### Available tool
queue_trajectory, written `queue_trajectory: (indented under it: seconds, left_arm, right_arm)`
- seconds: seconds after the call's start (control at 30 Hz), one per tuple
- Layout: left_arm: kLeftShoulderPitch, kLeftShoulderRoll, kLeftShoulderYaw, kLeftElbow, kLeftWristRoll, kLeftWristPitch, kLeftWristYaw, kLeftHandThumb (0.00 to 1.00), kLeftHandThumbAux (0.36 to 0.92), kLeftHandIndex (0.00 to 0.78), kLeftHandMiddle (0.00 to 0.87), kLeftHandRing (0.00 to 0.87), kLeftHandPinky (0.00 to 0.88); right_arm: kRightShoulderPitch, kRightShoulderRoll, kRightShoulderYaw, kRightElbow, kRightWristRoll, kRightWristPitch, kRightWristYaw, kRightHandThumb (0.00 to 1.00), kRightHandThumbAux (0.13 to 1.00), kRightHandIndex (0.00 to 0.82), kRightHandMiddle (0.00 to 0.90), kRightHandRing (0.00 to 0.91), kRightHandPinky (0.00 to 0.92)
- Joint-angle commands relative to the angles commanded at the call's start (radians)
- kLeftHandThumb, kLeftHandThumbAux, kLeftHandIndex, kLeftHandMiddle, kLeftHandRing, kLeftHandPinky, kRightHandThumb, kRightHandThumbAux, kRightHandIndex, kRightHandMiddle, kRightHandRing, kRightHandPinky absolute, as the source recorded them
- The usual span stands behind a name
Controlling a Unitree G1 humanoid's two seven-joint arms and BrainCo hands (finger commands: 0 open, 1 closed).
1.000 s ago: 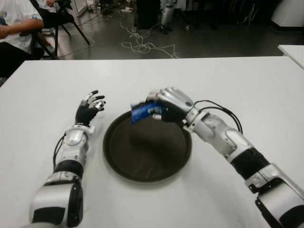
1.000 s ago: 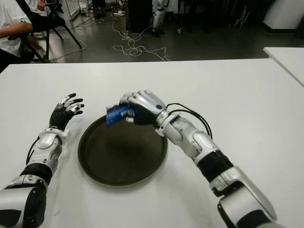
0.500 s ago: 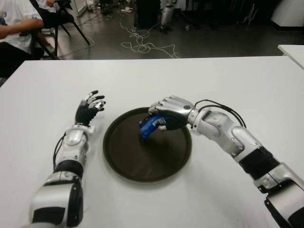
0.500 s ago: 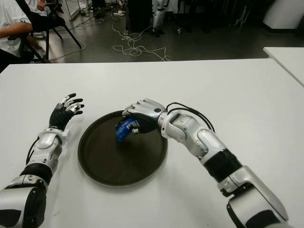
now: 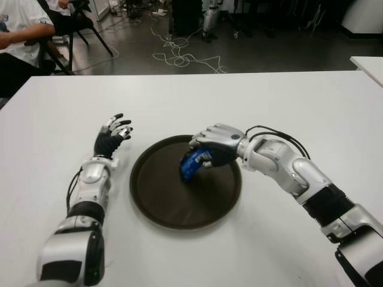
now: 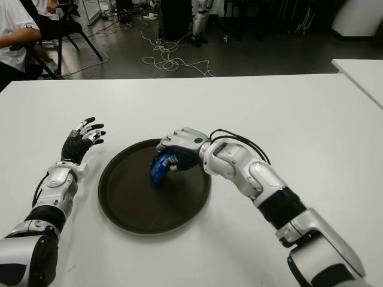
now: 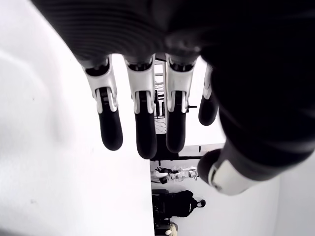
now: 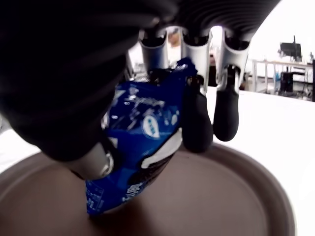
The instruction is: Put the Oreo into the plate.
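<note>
Right hand (image 5: 209, 152): over the plate's far part, fingers clenched around the Oreo (image 8: 140, 147).
Oreo: blue pack, tilted, hanging below the palm, its lower end at the plate floor; contact unclear.
Plate (image 5: 161, 203): dark, round, under the right hand, on the white surface (image 5: 287, 101).
Left hand (image 5: 112, 137): left of the plate, fingers spread, holding nothing.

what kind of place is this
Probably a robotics lab or workshop: loose cables trail over the dark floor beyond the white table, a person sits at its far left, and what looks like another robot's legs stand behind.
</note>
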Motion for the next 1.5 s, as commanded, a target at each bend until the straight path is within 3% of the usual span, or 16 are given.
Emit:
queue_trajectory:
  seconds: [0.4,0.77,1.03,1.43,1.47,1.5]
  left_arm:
    - [-0.001,-0.003,0.006,0.002,0.001,-0.002,0.004,0.292,0.735,0.171,0.268,0.275,0.298]
    - [-0.005,0.001,-0.001,0.005,0.011,0.005,0.006,0.294,0.749,0.164,0.265,0.266,0.294]
    - [-0.005,-0.002,-0.003,0.002,0.012,-0.002,0.008,0.298,0.758,0.171,0.271,0.267,0.291]
    - [-0.008,-0.001,-0.002,0.000,0.009,0.014,0.007,0.285,0.746,0.166,0.262,0.261,0.279]
    - [-0.008,-0.001,-0.002,0.000,0.009,0.015,0.007,0.284,0.745,0.166,0.262,0.262,0.281]
    - [-0.008,0.000,-0.002,-0.002,0.008,0.016,0.006,0.283,0.745,0.167,0.262,0.262,0.281]
  right_arm:
    - [-0.009,-0.004,-0.013,0.051,0.026,-0.112,-0.034,0.694,0.732,0.417,0.483,0.477,0.449]
    - [-0.009,0.003,-0.027,0.075,0.029,-0.135,-0.067,0.685,0.740,0.402,0.282,0.269,0.282]
    - [-0.017,0.009,-0.024,0.094,-0.024,-0.106,-0.129,0.672,0.746,0.395,0.132,0.100,0.099]
    - [-0.019,0.007,-0.014,0.087,-0.085,-0.055,-0.185,0.665,0.746,0.394,0.063,0.035,0.042]
    - [-0.020,0.007,-0.015,0.088,-0.086,-0.054,-0.185,0.467,0.778,0.274,0.054,0.028,0.033]
    - [-0.020,0.007,-0.015,0.087,-0.086,-0.052,-0.184,0.387,0.793,0.230,0.050,0.025,0.030]
